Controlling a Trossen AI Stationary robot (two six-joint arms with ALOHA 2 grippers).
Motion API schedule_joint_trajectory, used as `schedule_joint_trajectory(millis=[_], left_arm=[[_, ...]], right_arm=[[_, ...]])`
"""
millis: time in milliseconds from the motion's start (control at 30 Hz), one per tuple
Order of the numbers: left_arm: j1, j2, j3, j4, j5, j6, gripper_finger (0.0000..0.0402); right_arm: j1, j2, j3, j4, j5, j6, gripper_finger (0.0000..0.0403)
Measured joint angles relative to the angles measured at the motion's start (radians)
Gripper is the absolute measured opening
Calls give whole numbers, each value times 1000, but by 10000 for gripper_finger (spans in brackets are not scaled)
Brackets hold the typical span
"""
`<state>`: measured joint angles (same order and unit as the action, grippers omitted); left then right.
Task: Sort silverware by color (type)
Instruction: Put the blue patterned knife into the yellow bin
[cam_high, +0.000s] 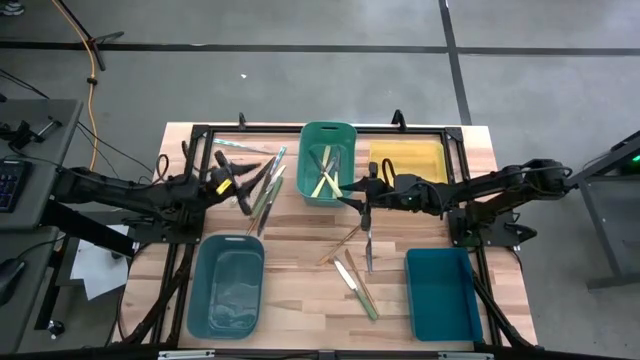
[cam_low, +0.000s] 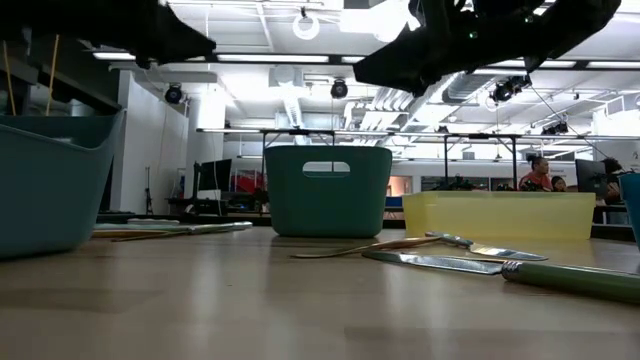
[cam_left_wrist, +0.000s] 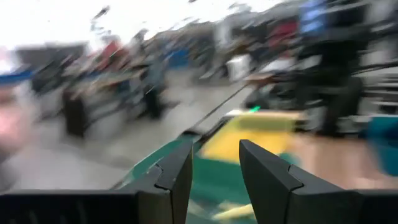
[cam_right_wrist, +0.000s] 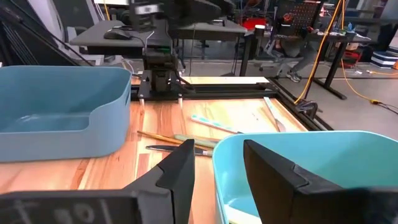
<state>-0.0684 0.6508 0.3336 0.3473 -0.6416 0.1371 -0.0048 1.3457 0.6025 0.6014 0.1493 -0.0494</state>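
The silverware lies in two loose groups on the wooden table. One pile (cam_high: 262, 188) is at the far left; the other (cam_high: 355, 258) is in the middle, and the low view shows it lying flat (cam_low: 450, 258). A few pale-handled pieces (cam_high: 322, 180) rest inside the green bin (cam_high: 327, 128). My left gripper (cam_high: 247, 190) hovers open over the left pile, level, with nothing between its fingers (cam_left_wrist: 216, 180). My right gripper (cam_high: 348, 202) hovers open beside the green bin's near corner, also empty (cam_right_wrist: 217, 177).
A yellow bin (cam_high: 408, 150) stands at the far right next to the green one. A blue-grey bin (cam_high: 225, 245) sits near left and a teal bin (cam_high: 443, 258) near right. A black frame (cam_high: 200, 130) borders the table. People show in the room behind.
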Motion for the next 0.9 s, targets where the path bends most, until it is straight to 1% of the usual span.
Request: schedule_joint_trajectory(millis=[67,167,233,300,367,433,567,767,900], left_arm=[[28,11,84,-213,-33,-81,126],[91,60,225,-534,-16,-275,126],[139,103,294,-751,-1,-422,126],[182,152,329,-901,39,-542,126],[223,195,328,-1004,89,-621,126],[261,241,311,-1056,137,-668,126],[330,326,255,-1073,267,-702,126],[420,428,207,-978,382,-678,126],[485,482,206,-970,465,-634,126]], right_arm=[[0,0,0,0,0,0,134],[-2,0,0,0,0,0,134],[-2,0,0,0,0,-1,134],[-2,0,0,0,0,-1,134],[-2,0,0,-1,0,-1,134],[-2,0,0,-3,0,-2,134],[-2,0,0,-18,0,-3,134],[-2,0,0,-30,1,-3,134],[-2,0,0,-30,1,-3,134]])
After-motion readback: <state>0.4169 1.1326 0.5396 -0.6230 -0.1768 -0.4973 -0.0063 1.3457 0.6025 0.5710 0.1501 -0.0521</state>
